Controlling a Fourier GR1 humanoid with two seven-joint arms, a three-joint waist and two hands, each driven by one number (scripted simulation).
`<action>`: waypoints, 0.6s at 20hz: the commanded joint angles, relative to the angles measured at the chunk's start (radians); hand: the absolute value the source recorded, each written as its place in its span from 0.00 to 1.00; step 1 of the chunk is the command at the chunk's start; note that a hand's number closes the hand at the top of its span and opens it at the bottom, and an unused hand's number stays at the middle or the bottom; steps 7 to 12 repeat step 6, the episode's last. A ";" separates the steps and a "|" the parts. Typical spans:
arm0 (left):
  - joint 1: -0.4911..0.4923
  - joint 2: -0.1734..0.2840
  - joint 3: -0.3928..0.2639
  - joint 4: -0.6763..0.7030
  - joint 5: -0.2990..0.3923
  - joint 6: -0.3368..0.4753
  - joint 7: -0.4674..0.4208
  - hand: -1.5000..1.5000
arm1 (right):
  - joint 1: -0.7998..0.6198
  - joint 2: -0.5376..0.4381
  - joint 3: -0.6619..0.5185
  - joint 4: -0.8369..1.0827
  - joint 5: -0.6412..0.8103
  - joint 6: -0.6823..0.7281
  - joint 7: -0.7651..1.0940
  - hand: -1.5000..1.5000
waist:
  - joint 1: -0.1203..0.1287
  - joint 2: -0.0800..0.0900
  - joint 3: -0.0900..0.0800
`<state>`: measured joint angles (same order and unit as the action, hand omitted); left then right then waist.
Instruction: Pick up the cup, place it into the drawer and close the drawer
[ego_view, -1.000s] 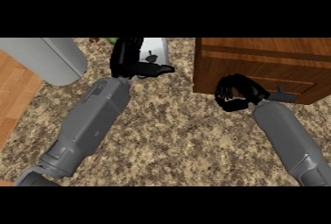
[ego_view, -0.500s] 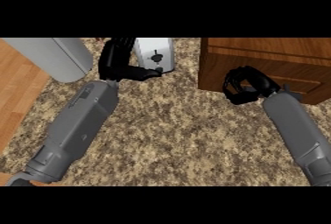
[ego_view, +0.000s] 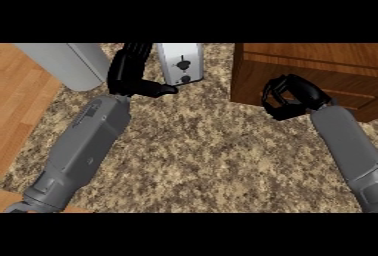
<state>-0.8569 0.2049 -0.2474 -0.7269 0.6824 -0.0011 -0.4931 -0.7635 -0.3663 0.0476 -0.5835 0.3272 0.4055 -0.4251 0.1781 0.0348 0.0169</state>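
Fingers curled at the drawer front, cup out of sight

Curled fingers (ego_view: 275, 98) of the right hand (ego_view: 294, 96) now sit against the wooden drawer unit (ego_view: 325, 60), a little nearer its front than a second ago; whether they hook a handle I cannot tell. The left hand (ego_view: 131, 70), fingers straight and together with the thumb stuck out, has slid left off the white appliance (ego_view: 181, 62), which now shows whole beside the thumb. A grey cylinder (ego_view: 66, 62) stands further left on the speckled counter (ego_view: 207, 150). The cup shows nowhere, neither in a hand nor on the counter; it may be inside the drawer or beyond the view. The drawer front looks flush, though that is a judgement.
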 joint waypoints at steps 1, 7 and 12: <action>0.006 0.004 0.001 -0.017 0.008 -0.021 0.004 0.00 | -0.164 -0.111 -0.088 0.032 0.005 -0.126 0.069 1.00 | 0.037 0.016 -0.013; 0.041 -0.002 -0.003 -0.019 0.010 -0.024 0.001 0.00 | -0.154 -0.136 -0.095 0.010 -0.015 -0.084 0.077 1.00 | 0.046 0.018 -0.014; 0.041 -0.002 -0.003 -0.019 0.010 -0.024 0.001 0.00 | -0.154 -0.136 -0.095 0.010 -0.015 -0.084 0.077 1.00 | 0.046 0.018 -0.014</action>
